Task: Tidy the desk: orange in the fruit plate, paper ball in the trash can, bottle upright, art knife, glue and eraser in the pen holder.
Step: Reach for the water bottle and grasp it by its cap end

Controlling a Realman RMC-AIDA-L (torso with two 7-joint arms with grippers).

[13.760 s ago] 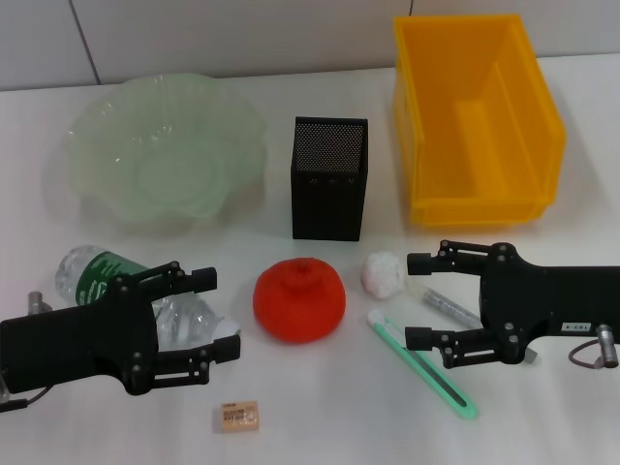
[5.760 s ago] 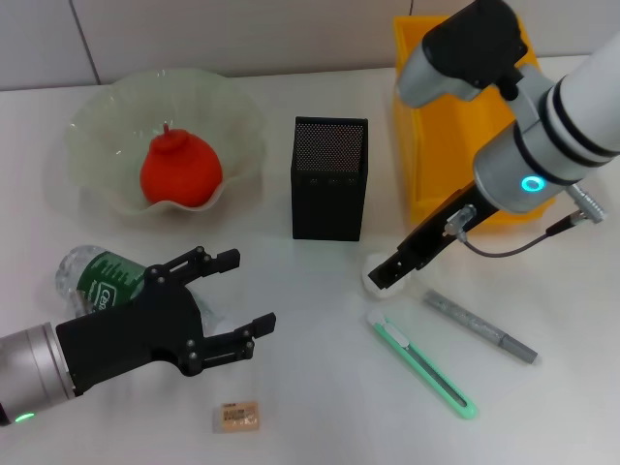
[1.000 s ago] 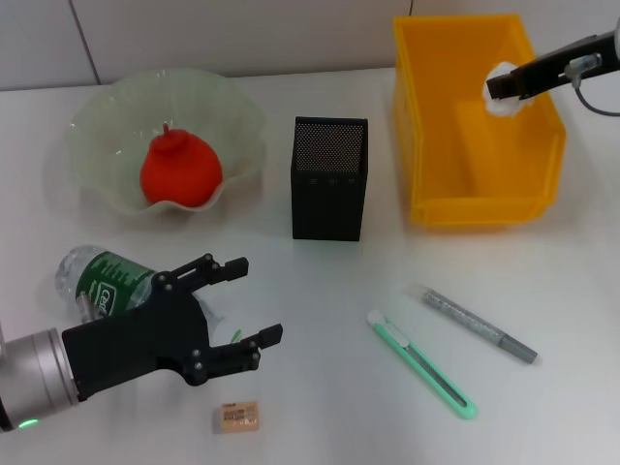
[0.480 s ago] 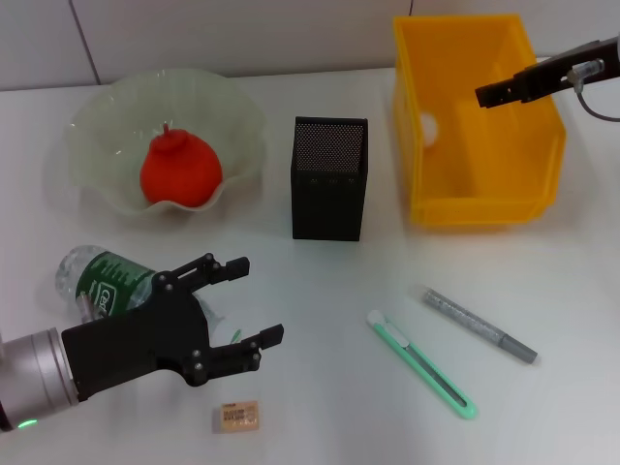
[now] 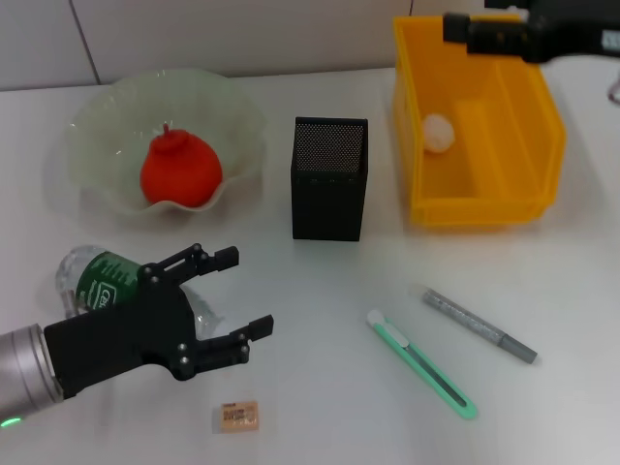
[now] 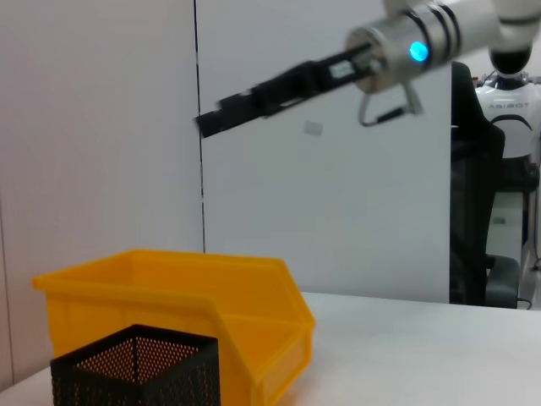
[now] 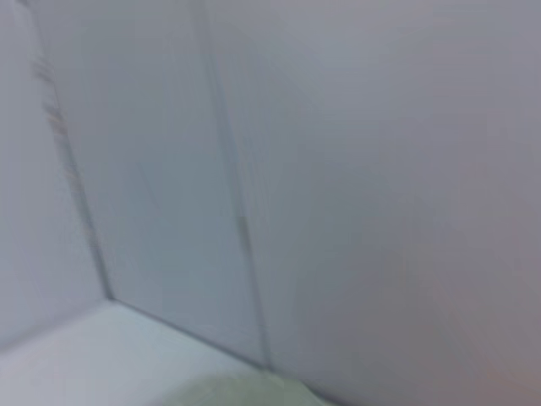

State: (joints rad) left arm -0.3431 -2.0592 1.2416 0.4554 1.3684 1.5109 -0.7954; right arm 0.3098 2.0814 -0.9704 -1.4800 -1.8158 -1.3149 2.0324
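Observation:
The orange (image 5: 181, 172) sits in the pale green fruit plate (image 5: 97, 116). Inside the yellow bin (image 5: 481, 205) that serves as trash can lies the white paper ball (image 5: 438, 131). My right gripper (image 5: 455, 27) hangs above the bin's far edge, open and holding nothing; the left wrist view shows it as a dark bar (image 6: 207, 125) over the bin (image 6: 211, 296). The bottle (image 5: 97, 278) lies on its side at the front left, and my left gripper (image 5: 242, 293) is open just right of it. On the table lie the green art knife (image 5: 421, 363), grey glue stick (image 5: 478, 325) and eraser (image 5: 237, 416).
The black mesh pen holder (image 5: 329, 179) stands mid-table between plate and bin, and also shows in the left wrist view (image 6: 135, 364). The right wrist view holds a blurred wall, some table top and the plate's rim.
The paper ball left my right gripper and dropped into the yellow bin. The right arm then rose and drew back over the bin's far edge. My left gripper shifted slightly left.

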